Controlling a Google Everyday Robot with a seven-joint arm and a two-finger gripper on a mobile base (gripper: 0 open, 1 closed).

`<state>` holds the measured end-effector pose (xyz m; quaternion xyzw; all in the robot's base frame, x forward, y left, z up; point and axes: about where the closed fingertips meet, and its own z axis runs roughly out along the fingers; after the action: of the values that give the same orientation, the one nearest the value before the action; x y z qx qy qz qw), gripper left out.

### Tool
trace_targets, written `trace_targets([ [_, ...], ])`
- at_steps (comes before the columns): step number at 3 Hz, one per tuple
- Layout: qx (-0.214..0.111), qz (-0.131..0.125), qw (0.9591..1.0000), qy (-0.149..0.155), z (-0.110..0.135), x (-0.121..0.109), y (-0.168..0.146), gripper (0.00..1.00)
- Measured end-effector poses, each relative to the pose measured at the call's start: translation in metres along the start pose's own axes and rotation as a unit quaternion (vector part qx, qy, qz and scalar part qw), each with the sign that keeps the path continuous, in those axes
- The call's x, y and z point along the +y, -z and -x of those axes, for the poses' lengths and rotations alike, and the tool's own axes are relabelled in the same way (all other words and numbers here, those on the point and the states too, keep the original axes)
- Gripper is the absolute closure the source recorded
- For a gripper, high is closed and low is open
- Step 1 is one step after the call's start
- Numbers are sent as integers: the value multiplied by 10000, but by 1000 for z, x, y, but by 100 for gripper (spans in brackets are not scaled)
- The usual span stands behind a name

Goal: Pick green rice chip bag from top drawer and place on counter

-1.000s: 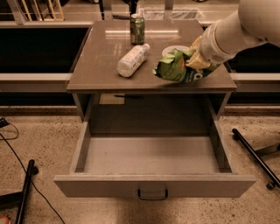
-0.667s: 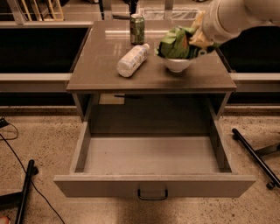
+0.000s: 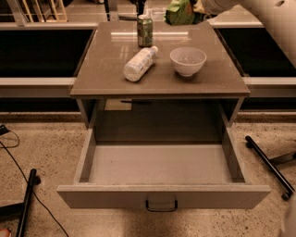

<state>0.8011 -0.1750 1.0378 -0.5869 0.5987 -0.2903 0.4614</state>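
The green rice chip bag [image 3: 179, 13] is held up in the air at the top of the camera view, above the far edge of the counter [image 3: 106, 74]. My gripper [image 3: 196, 9] is shut on the bag's right side, and my white arm runs off to the upper right. The top drawer [image 3: 162, 196] stands pulled fully open below the counter, its inside bare, its dark handle at the front middle.
On the counter stand a green drink can [image 3: 144, 30], a white plastic bottle [image 3: 139, 64] lying on its side, and a white bowl [image 3: 188, 61]. Dark stand legs [image 3: 268, 164] and cables [image 3: 25, 203] lie on the speckled floor at both sides.
My gripper has lifted the bag up and back from the counter's right side, past the bowl, to high above the far edge. The white bowl now shows uncovered.
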Motion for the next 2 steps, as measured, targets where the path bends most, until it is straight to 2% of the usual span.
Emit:
trace_targets([
  [1,-58,86,9997,-215,-31,15,-65,100],
  [2,-171,661,9932,-938,-58,58,-124,73],
])
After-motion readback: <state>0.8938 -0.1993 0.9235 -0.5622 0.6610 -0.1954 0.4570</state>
